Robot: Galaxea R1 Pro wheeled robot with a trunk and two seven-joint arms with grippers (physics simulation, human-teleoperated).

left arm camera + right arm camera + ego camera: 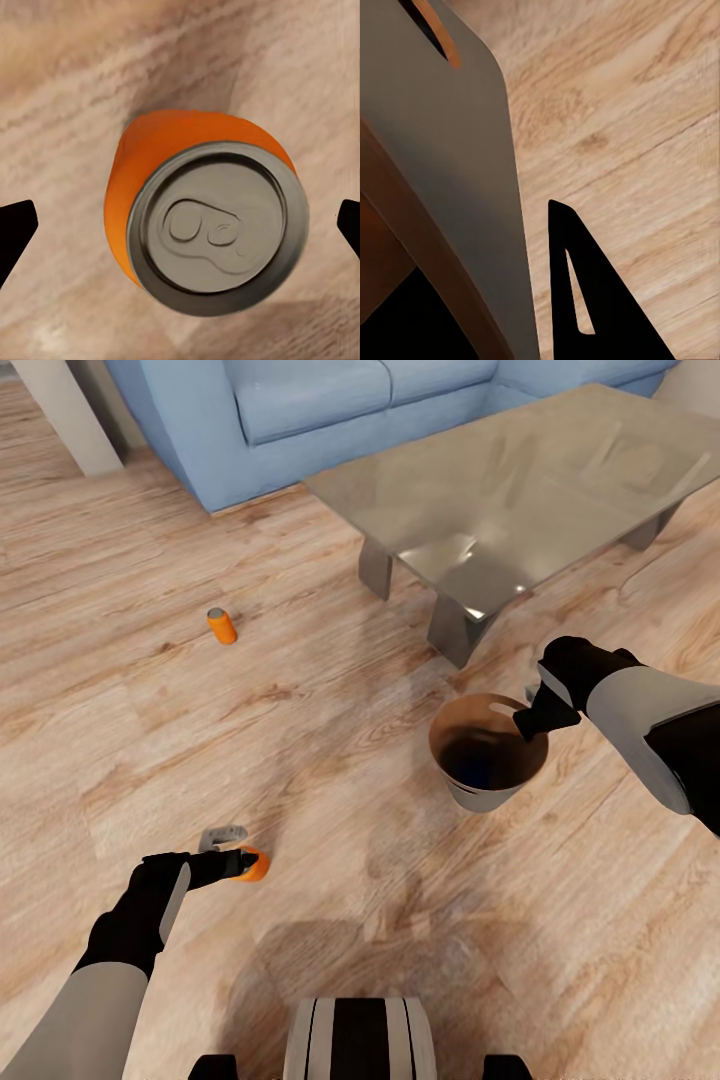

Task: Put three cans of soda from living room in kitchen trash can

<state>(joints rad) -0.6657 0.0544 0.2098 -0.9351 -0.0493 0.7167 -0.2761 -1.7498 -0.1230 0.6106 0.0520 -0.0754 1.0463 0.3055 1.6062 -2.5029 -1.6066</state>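
- No brand or writing can be read on any can; the near soda can [206, 225] shows only a plain orange wall and a grey top with a pull tab
- The left gripper [240, 863] reaches low to the wood floor [330, 920], fingers spread on both sides of this can, not closed on it
- The right gripper [530, 722] holds the rim of the trash can [470, 792], which is held up off the floor in front of the glass coffee table [520, 500]
- A second soda can [221, 626] stands further away on the floor, near the blue sofa [300, 410]

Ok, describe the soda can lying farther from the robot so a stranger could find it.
Start at the blue sofa and come forward over the wood floor. The far can sits alone on bare boards, left of the glass coffee table. Unlike the other can, no gripper is near it.
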